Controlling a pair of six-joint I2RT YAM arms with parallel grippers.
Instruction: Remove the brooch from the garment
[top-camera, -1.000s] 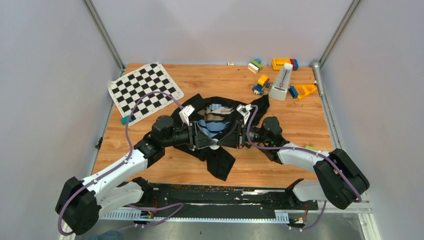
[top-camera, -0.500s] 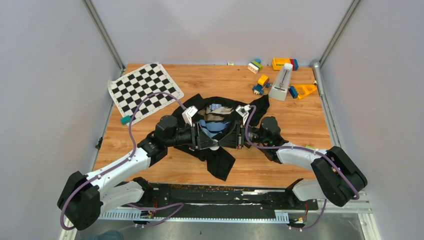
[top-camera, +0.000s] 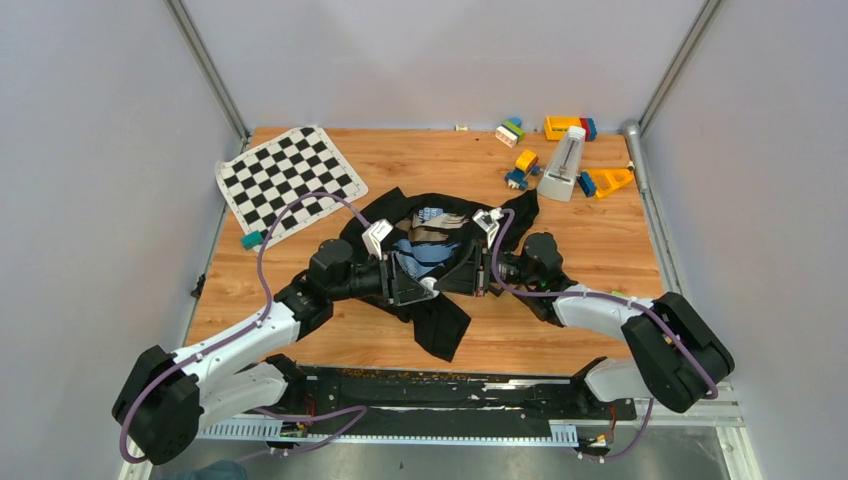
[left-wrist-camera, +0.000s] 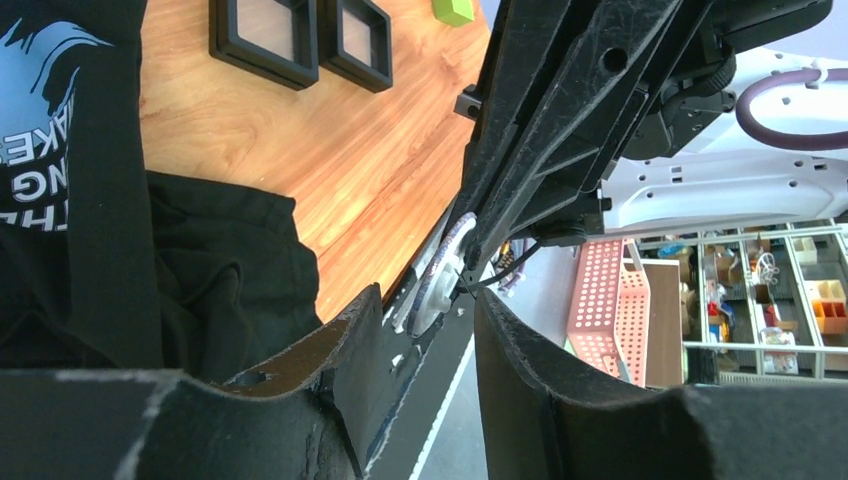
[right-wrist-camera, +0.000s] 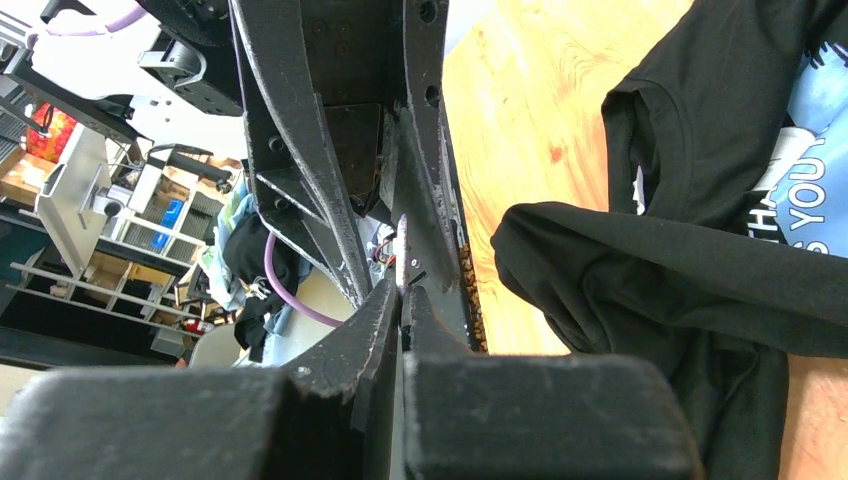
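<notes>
Evidently the extraction step is done: the right gripper (right-wrist-camera: 402, 292) has its fingers pressed together and appears to pinch the brooch (left-wrist-camera: 440, 275), a tiny pale silvery disc at the centre of the left wrist view, just beside the black garment (left-wrist-camera: 200, 270) at lower left. The left gripper (left-wrist-camera: 428, 296) has its fingers partly apart, holding nothing, tips on either side of the brooch. The pin is free of the cloth; the next move calls for no further pull away from it.
</notes>
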